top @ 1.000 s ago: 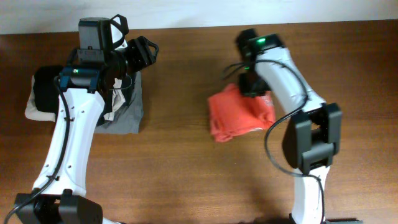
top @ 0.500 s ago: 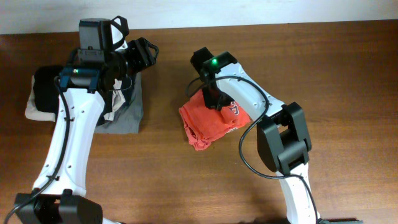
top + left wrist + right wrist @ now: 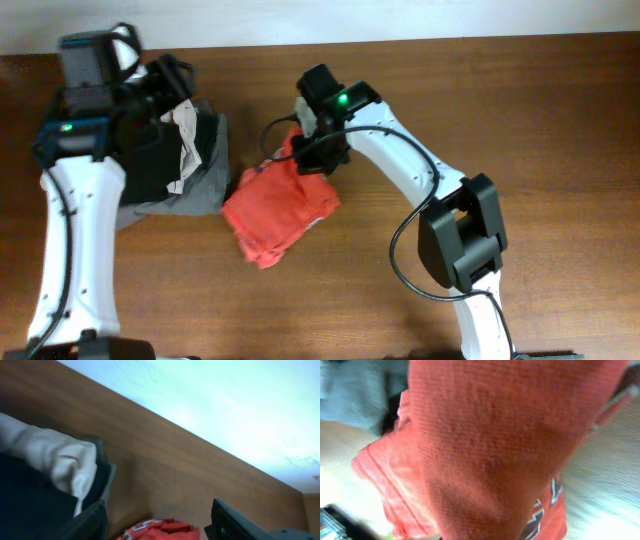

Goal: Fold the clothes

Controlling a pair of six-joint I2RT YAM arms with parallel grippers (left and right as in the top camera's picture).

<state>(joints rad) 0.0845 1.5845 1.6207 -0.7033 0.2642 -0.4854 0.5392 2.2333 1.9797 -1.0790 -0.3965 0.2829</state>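
Handling a bunched red-orange T-shirt beside a pile of folded garments.
Overhead, the T-shirt [image 3: 275, 212] lay crumpled on the desk [image 3: 540, 110], its left edge against the grey garment [image 3: 205, 185] of the pile; the right gripper [image 3: 312, 152] sat at its upper right edge, while the left gripper [image 3: 168, 82] hung over the pile. From the left wrist, that gripper stood partly open and empty, a beige garment [image 3: 55, 462] to its left. From the right wrist, red knit filled the picture and hid the fingers, but the right gripper was clamped on the T-shirt. The cloth looked light, soft and limp, likely to sag and bunch; it was best taken at a hem or shoulder seam, with two corners pinched.
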